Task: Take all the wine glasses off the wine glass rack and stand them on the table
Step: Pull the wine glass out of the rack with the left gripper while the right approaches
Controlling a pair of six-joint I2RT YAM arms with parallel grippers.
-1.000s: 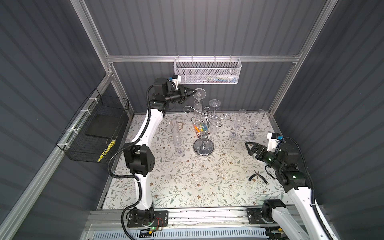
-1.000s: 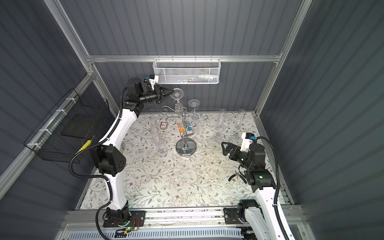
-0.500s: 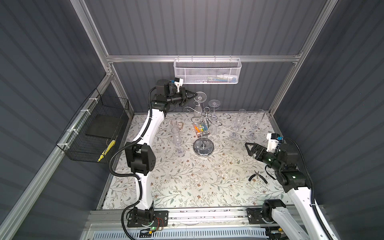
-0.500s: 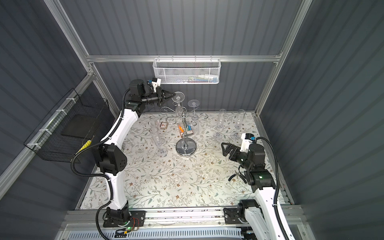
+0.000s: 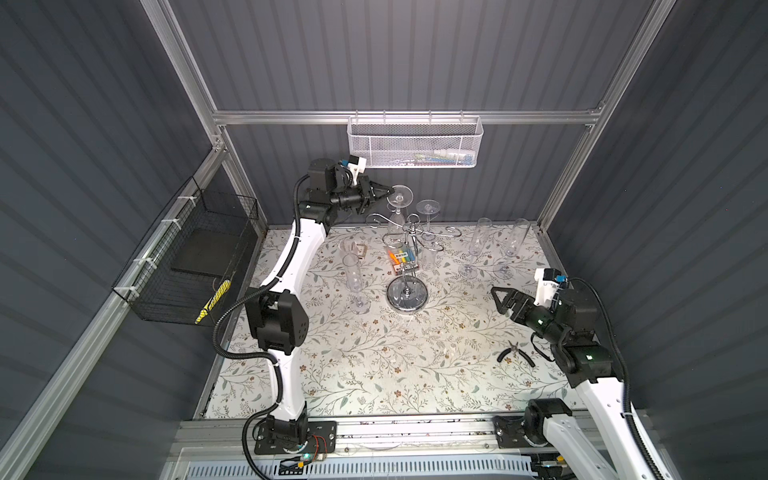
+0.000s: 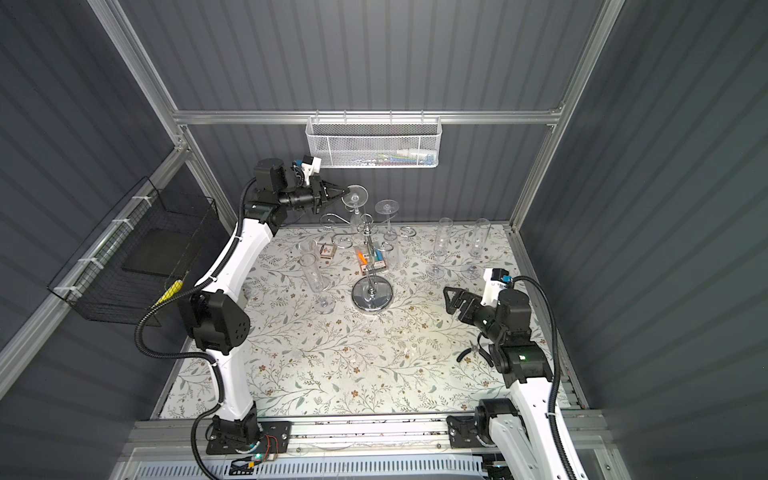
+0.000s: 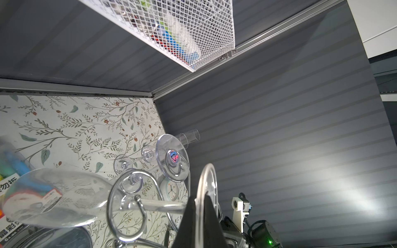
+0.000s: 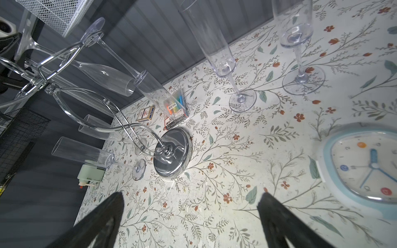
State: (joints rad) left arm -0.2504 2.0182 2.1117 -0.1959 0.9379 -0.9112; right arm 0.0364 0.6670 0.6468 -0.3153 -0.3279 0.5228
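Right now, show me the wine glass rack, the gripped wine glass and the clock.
wine glass rack (image 5: 415, 300): in a top view, round base
wine glass (image 5: 401, 194): in a top view, round foot
clock (image 8: 363, 167): right wrist view, face

**Q:** What kind of place is shown?

**A:** A robotics laboratory test cell. It is an enclosure of grey ribbed wall panels (image 5: 415, 54) on an aluminium frame (image 5: 407, 117).

**Q:** Which features identify it?

**A:** The left arm (image 5: 297, 253) and right arm (image 5: 598, 390) are both bolted to a slotted base rail (image 5: 415, 428) along the front edge, with cabling exposed. Household props stand on a floral cloth (image 5: 415, 365): a wine glass rack (image 5: 407, 295), pliers (image 5: 515, 353) and a clock (image 8: 363, 163). A white mesh basket (image 5: 413, 145) hangs from the rear crossbar. A black wire basket (image 5: 187, 257) is fastened to the side rail with white ties.
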